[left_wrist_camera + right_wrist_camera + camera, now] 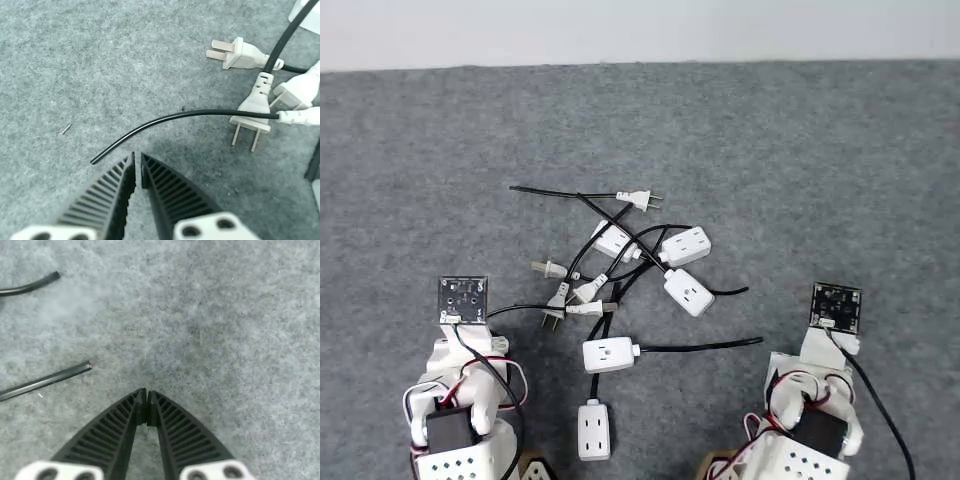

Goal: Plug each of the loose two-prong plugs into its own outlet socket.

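Observation:
Several white outlet sockets on black cords lie tangled mid-table, among them one (685, 246) at the back, one (610, 353) nearer me and one (594, 430) at the front edge. Loose white two-prong plugs lie among them: one (638, 200) farthest back, one (548, 268) and one (556, 305) on the left. In the left wrist view my left gripper (138, 162) is shut and empty, just short of a black cord's end (93, 161), with four plugs (235, 52) (254, 109) beyond it. My right gripper (147, 399) is shut and empty over bare mat.
A grey felt mat (840, 160) covers the table up to a pale wall at the back. Two black cord ends (54, 275) (88, 365) lie off to one side of the right gripper. Both arms (460, 400) (810, 405) sit at the front edge.

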